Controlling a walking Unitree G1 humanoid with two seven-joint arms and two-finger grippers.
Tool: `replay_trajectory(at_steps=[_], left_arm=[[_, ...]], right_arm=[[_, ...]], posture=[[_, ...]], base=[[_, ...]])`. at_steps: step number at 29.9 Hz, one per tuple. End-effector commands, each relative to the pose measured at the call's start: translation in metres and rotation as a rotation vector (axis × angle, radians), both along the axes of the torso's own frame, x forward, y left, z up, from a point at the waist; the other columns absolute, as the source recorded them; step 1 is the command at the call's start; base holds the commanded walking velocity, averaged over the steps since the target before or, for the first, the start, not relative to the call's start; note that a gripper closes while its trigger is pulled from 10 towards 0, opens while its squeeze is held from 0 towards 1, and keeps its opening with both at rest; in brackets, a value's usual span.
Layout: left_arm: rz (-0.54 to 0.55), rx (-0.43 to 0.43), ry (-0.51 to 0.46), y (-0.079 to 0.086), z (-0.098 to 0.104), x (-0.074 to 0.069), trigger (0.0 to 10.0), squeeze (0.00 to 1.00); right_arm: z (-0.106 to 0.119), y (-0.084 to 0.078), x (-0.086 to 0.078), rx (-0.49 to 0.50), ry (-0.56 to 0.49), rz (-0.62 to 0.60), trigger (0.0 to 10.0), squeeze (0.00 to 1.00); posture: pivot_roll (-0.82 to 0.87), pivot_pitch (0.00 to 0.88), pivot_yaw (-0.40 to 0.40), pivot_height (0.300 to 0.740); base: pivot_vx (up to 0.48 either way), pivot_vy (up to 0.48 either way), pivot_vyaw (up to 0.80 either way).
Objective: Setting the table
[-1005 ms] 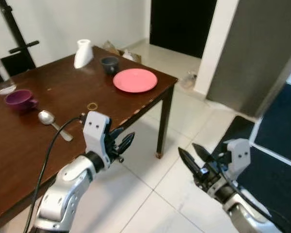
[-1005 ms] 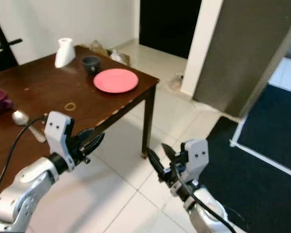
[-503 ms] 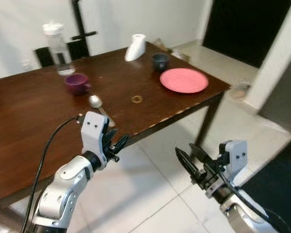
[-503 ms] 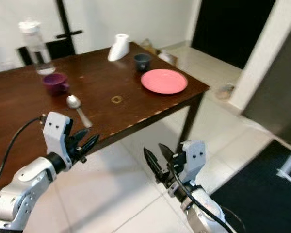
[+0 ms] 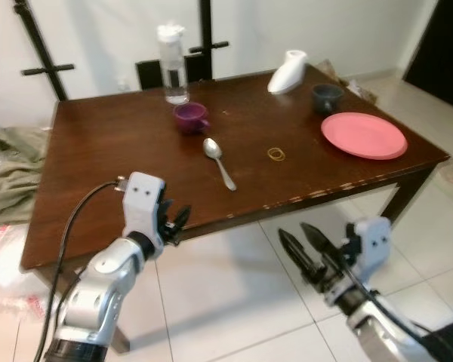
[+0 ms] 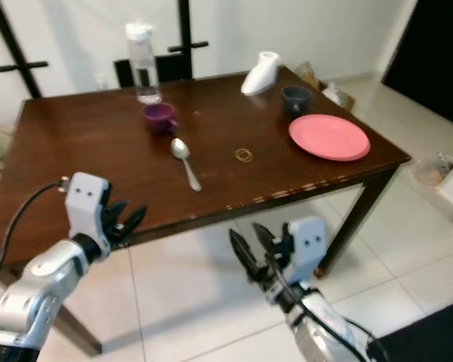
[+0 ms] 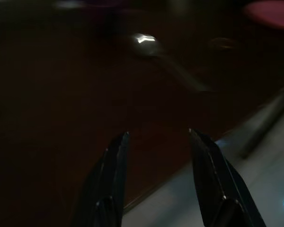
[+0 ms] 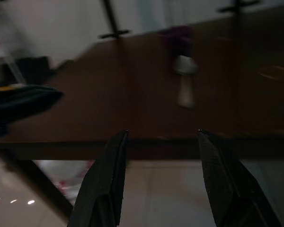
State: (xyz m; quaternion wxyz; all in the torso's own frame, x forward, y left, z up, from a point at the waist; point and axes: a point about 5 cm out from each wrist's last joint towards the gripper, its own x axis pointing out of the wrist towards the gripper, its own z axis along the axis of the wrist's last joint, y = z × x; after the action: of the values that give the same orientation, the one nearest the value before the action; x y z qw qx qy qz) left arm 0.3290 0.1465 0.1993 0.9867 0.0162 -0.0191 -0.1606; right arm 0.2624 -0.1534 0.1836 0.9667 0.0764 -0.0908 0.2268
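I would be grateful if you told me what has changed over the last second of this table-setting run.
The head camera has swung leftward, so the whole dark wooden table now fills the view; the things on it did not move. The silver spoon, purple cup and pink plate lie as before. Both the left gripper and right gripper remain open and empty, the left over the table's near edge and the right below it.

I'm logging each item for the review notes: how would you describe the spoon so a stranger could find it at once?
Look at the dark wooden table. Near its middle lies the spoon, flat, bowl toward the purple cup, with a small ring beside it. It is the only silver, long-handled thing there.
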Motion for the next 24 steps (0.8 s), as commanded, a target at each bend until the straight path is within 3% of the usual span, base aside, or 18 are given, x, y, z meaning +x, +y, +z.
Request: replay_trajectory(at_steps=[1,7,8,12,24], left_arm=[[0.025,0.004,0.019,0.002,-0.006,0.000,10.0,0.00],[0.045,0.008,0.011,0.003,-0.005,0.003,10.0,0.00],[0.075,0.032,0.017,0.005,-0.007,0.005,10.0,0.00],[0.123,0.049,0.018,0.008,-0.008,0.011,10.0,0.00],[0.123,0.048,0.005,0.006,-0.006,0.013,10.0,0.00]], right_arm=[[-0.004,-0.005,-0.001,-0.007,0.016,-0.030,10.0,0.00],[0.002,-0.010,0.004,0.015,-0.006,-0.085,10.0,0.00],[0.007,-0.015,0.007,0.028,-0.028,-0.138,10.0,0.00],[0.024,-0.028,0.016,0.080,-0.079,-0.258,10.0,0.00],[0.030,-0.028,0.017,0.090,-0.100,-0.269,10.0,0.00]], posture=[[0.04,0.111,0.079,0.740],[0.04,0.110,0.079,0.740],[0.04,0.110,0.079,0.740],[0.03,0.107,0.082,0.740],[0.03,0.105,0.082,0.740]], base=[[0.000,0.000,0.79],[0.000,0.000,0.79],[0.469,0.000,0.68],[0.469,0.000,0.00],[0.469,0.000,0.00]])
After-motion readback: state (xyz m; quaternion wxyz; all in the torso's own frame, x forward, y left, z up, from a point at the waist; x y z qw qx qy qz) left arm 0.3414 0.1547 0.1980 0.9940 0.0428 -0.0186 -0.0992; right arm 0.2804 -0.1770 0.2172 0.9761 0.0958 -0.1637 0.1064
